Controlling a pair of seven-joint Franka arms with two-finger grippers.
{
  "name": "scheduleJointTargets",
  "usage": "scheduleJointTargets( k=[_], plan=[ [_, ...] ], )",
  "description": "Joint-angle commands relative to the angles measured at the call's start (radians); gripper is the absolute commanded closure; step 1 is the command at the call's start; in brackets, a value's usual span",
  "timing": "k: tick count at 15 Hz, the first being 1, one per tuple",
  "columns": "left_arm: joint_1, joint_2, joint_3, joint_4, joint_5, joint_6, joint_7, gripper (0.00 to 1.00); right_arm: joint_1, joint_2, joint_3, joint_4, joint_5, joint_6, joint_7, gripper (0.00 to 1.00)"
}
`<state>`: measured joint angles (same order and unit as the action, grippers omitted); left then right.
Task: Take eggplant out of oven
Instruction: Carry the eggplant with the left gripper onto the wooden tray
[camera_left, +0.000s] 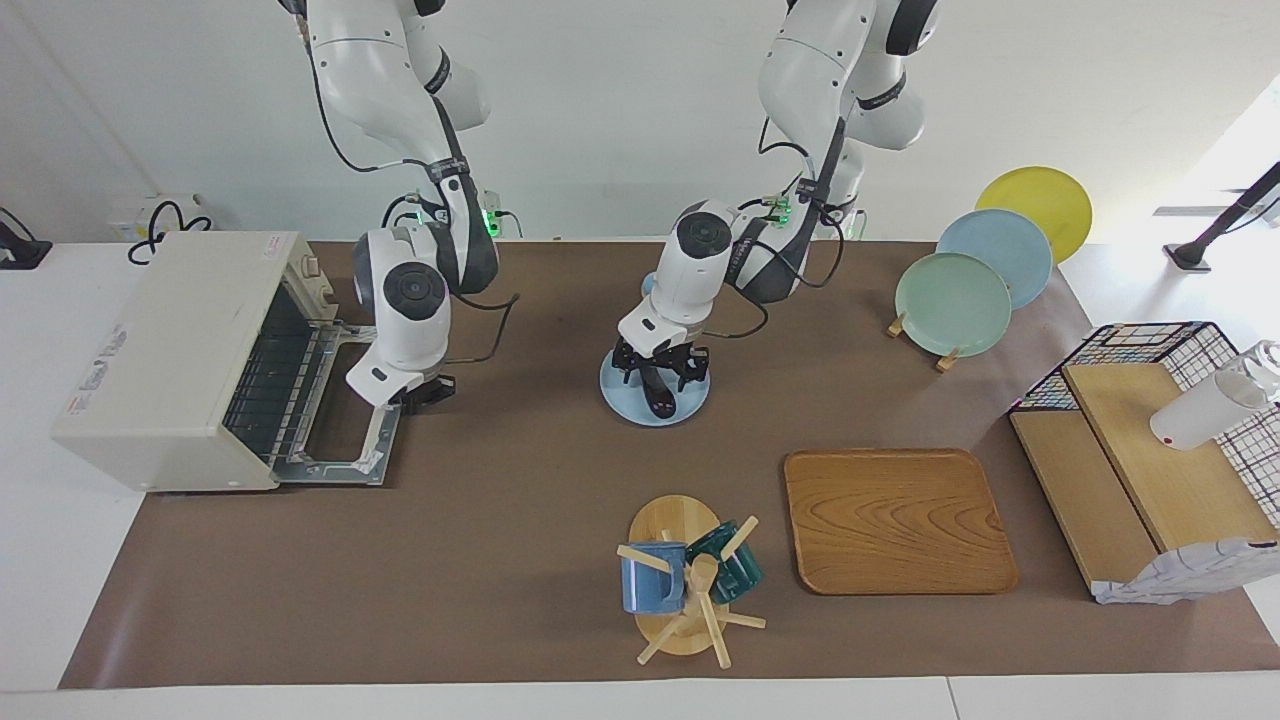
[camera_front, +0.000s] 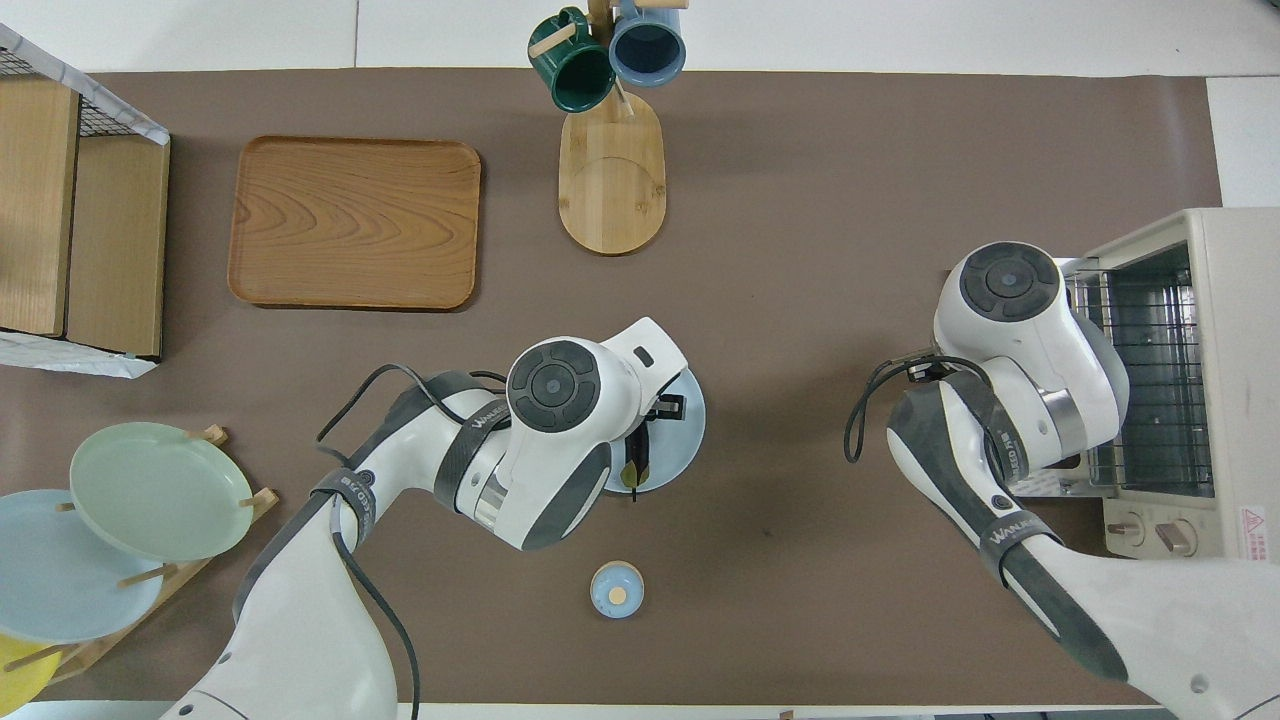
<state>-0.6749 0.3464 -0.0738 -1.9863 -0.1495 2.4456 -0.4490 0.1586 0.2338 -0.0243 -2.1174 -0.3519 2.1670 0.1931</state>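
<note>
The eggplant (camera_left: 661, 403), dark and slim, lies on a pale blue plate (camera_left: 616, 392) in the middle of the table, outside the oven (camera_left: 170, 350). In the overhead view only a strip of the eggplant (camera_front: 638, 445) and its leafy stem show beside the left wrist. My left gripper (camera_left: 663, 378) is down at the eggplant over the plate. The oven stands at the right arm's end with its door (camera_left: 340, 425) dropped flat and its wire rack bare. My right gripper (camera_left: 425, 393) is shut and empty, low beside the door's outer edge.
A small blue knobbed lid (camera_front: 616, 590) sits nearer to the robots than the plate. Farther out stand a mug tree (camera_left: 685, 580) and a wooden tray (camera_left: 897, 520). A plate rack (camera_left: 955, 300) and a wire basket with boards (camera_left: 1150, 450) fill the left arm's end.
</note>
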Motion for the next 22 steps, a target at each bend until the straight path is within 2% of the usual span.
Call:
scheduleJointTargets(
  k=[1,3,4,7,9,12,14,17,19,22],
  plan=[
    [-0.011,-0.012,0.017,-0.016,-0.016,0.016,-0.007,0.53,-0.024,-0.03,0.01,0.01,-0.055,-0.03,-0.046,0.92],
    [-0.005,-0.015,0.017,-0.009,-0.016,-0.013,-0.007,0.81,-0.025,-0.056,0.01,0.04,-0.053,-0.09,-0.108,0.92],
    [-0.002,-0.02,0.019,-0.006,-0.016,-0.022,-0.007,0.99,-0.033,-0.074,0.01,0.057,-0.055,-0.123,-0.15,0.92],
    [0.058,-0.052,0.019,0.038,-0.016,-0.11,-0.002,1.0,-0.097,-0.111,0.009,0.106,-0.055,-0.199,-0.303,0.92],
    [0.116,-0.07,0.019,0.127,-0.016,-0.241,0.003,1.0,-0.135,-0.125,0.007,0.155,-0.053,-0.262,-0.377,0.92],
    [0.225,-0.038,0.02,0.295,-0.009,-0.384,0.013,1.0,-0.169,-0.158,0.004,0.174,-0.053,-0.302,-0.445,0.91],
    [0.292,-0.012,0.02,0.336,-0.004,-0.385,0.055,1.0,-0.176,-0.181,-0.008,0.175,-0.05,-0.321,-0.474,0.9],
    [0.437,-0.003,0.02,0.339,0.001,-0.369,0.229,1.0,-0.176,-0.228,-0.026,0.178,-0.036,-0.363,-0.531,0.87],
    [0.503,0.034,0.02,0.357,0.03,-0.352,0.311,1.0,-0.163,-0.258,-0.019,0.238,0.013,-0.45,-0.528,0.86],
    [0.529,0.117,0.02,0.388,0.083,-0.257,0.323,1.0,-0.162,-0.257,-0.014,0.387,0.135,-0.579,-0.526,0.67]
  ],
)
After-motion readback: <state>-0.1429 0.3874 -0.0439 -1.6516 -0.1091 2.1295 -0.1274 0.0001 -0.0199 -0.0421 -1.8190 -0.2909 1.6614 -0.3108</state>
